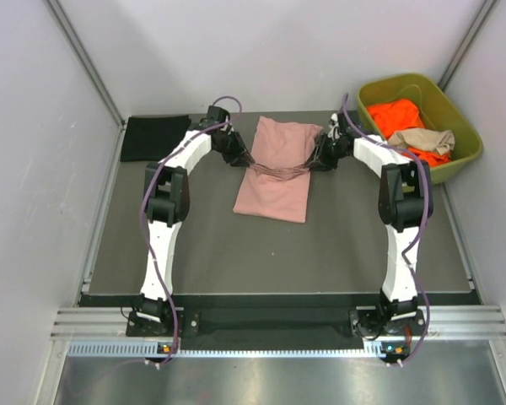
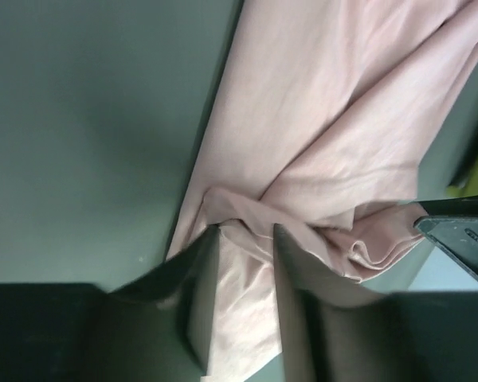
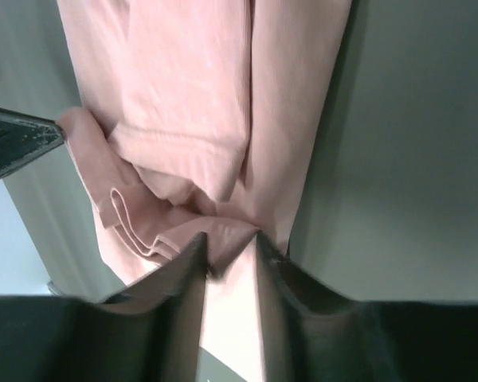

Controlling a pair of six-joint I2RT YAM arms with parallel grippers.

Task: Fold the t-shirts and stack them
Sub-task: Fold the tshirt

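Top external: pink shirt (image 1: 274, 173), folded into a long strip, lay mid-table toward 12 o'clock, creased across its middle. Left gripper (image 1: 240, 157) stood at its 9 o'clock edge and right gripper (image 1: 320, 157) at 3 o'clock. Each had jaws narrowly parted, with bunched cloth between the fingers. Black shirt (image 1: 154, 137) lay flat at 10 o'clock. Bin (image 1: 457, 160) at 2 o'clock held orange shirt (image 1: 396, 114) and tan shirt (image 1: 426, 139).

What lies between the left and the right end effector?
The pink t-shirt: its creased middle spans from the left end effector to the right end effector, shown in the top view.
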